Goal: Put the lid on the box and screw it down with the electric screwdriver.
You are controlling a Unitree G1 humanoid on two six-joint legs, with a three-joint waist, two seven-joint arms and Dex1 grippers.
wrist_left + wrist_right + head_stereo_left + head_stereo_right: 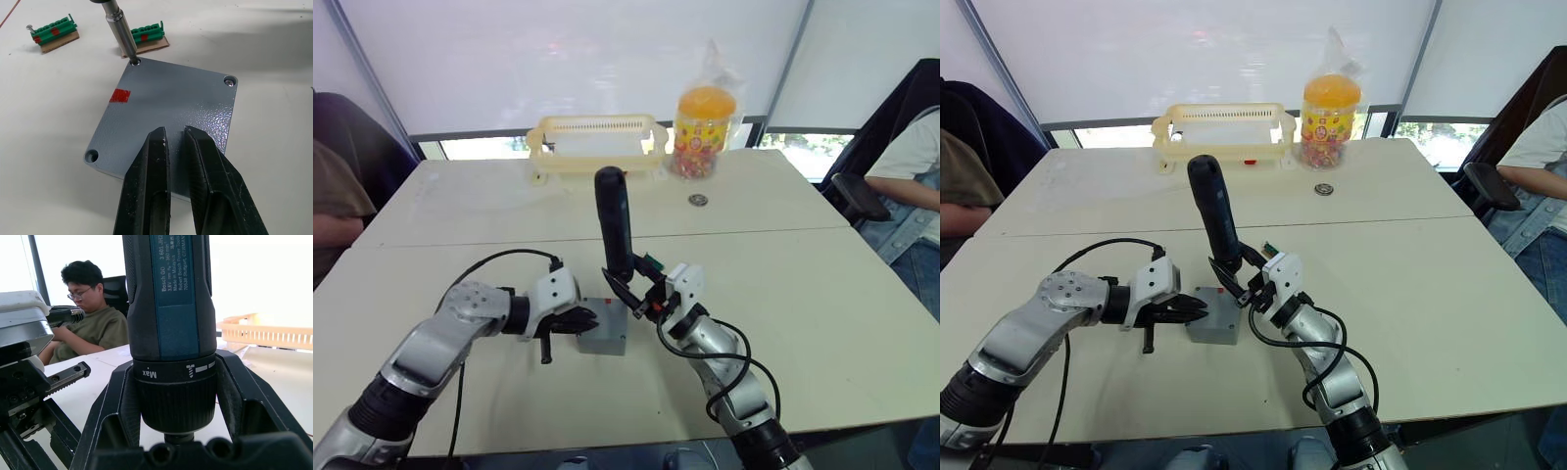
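1. The right gripper point(628, 294) has its jaws clamped on the electric screwdriver point(613, 223), gripping the lower end of its dark body just above the chuck collar; the right wrist view shows the two black fingers point(117, 416) pressed against either side of that collar.
2. The left gripper point(576, 320) has its jaws almost closed, with only a thin gap between the two fingers point(146, 191). They hold nothing. Their tips lie over the lid point(166, 112) at its near edge; whether they press on it I cannot tell.
3. The lid sits flat on the box point(603, 338), which stands on the desk point(822, 313) between the two grippers. Of the box, just a grey side wall shows beneath the lid; its inside is covered.
4. The screwdriver's long axis runs nearly upright, leaning a little, with the handle end up and the metal bit point(122, 34) pointing down. The bit tip is seated in one corner screw hole of the lid.
5. Another corner hole holds a screw point(228, 81); a third corner hole point(91, 156) looks empty, and the fourth corner is hidden behind the left fingers.
6. A red mark point(120, 96) lies on the lid's top face.
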